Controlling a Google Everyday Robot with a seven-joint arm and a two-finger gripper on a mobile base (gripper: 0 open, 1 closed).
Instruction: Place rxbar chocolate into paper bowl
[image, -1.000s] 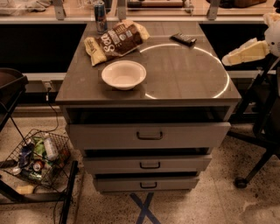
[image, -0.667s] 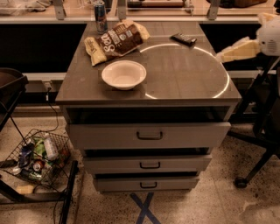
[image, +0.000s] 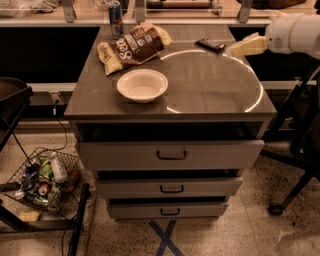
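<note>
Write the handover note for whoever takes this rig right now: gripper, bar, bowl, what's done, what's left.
Gripper: over the back right edge of the table, just right of the rxbar chocolate. Whether it touches the bar cannot be told.
Rxbar chocolate: lying flat on the table top at the back right, not lifted.
Paper bowl: upright and empty, toward the front left, just in front of the snack bag.
Done: only the approach to the bar.
Left: grasp the bar, carry it across to the bowl, and release it inside.
</note>
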